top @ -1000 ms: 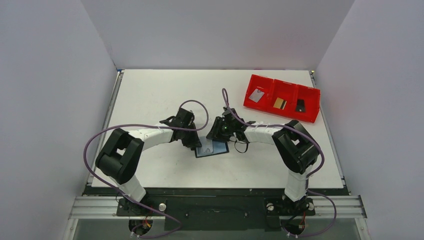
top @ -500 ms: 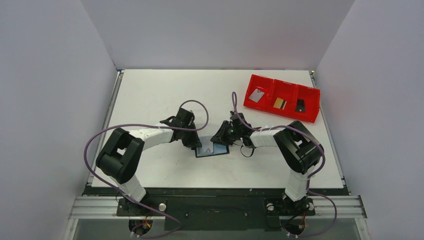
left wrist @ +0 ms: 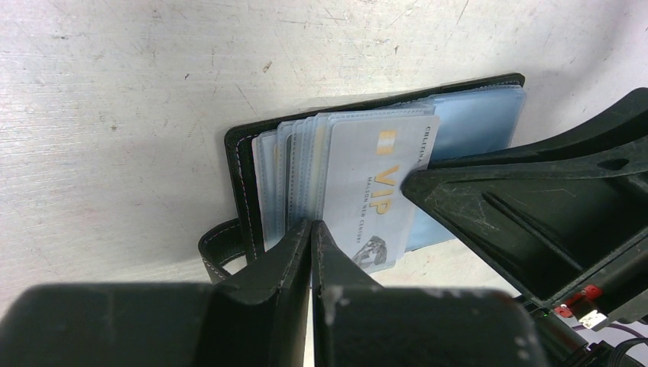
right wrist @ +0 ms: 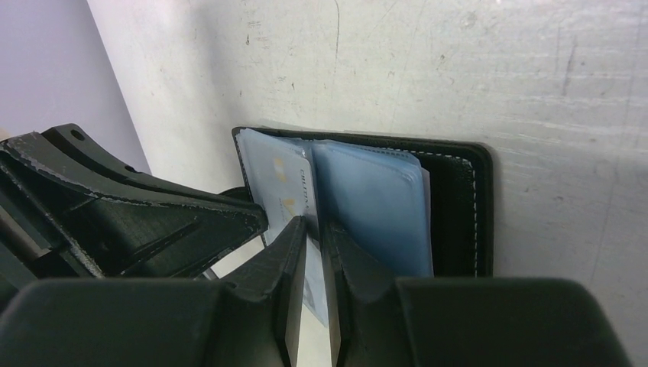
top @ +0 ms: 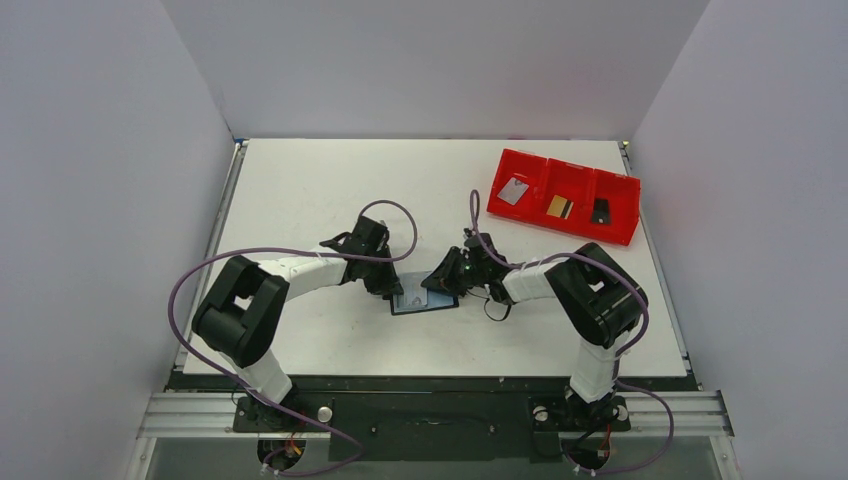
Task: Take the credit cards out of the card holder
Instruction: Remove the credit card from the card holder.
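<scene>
Card holder (top: 425, 300) splayed, right fingers (right wrist: 298, 233) come lower, clamped on credit card (left wrist: 367, 191), left fingers (left wrist: 306, 237) together, unmoved

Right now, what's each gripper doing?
Left gripper: closed, nothing seen between, tips at the black stitched card holder.
Right gripper: closed on the white VIP card.

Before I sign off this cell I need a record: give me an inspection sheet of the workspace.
Surface: white table, scuffed.
Job's things: holder open at centre, VIP card in its sleeves; silver card, gold card, black card, one per compartment of the red tray.
Clutter: nothing seen.
Grippers: left gripper shut, tips at the sleeves' edge; right gripper shut on the VIP card.
Cables: purple cables in loose loops, none on the holder.
Surroundings: grey walls on three sides; metal rail at the near edge.
</scene>
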You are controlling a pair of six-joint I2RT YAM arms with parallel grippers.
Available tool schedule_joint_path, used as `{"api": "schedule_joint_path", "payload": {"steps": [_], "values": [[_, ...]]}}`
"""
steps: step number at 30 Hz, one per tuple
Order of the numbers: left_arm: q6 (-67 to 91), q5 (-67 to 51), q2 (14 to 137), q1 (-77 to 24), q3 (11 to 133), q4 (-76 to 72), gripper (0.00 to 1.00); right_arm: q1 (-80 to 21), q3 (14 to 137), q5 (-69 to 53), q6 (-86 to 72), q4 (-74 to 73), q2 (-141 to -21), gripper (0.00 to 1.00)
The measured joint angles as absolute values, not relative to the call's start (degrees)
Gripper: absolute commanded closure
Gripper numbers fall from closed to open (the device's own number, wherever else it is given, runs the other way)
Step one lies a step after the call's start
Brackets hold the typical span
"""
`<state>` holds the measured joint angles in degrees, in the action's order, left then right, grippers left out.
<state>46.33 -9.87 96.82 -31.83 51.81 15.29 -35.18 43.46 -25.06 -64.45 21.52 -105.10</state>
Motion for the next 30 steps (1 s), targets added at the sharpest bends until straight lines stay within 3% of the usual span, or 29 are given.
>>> {"api": "schedule_joint_path", "payload": {"steps": [20, 30], "values": [[46.37, -9.89, 97.06, -31.83, 52.07, 15.51, 1.0, -35.18, 40.01, -26.0, -67.64, 25.28, -103.53, 0.84], [46.37, -9.89, 97.21, -31.83, 52.31, 15.81, 1.0, -35.18, 39.42, -26.06, -68.47, 26.57, -103.5, 0.95]]}}
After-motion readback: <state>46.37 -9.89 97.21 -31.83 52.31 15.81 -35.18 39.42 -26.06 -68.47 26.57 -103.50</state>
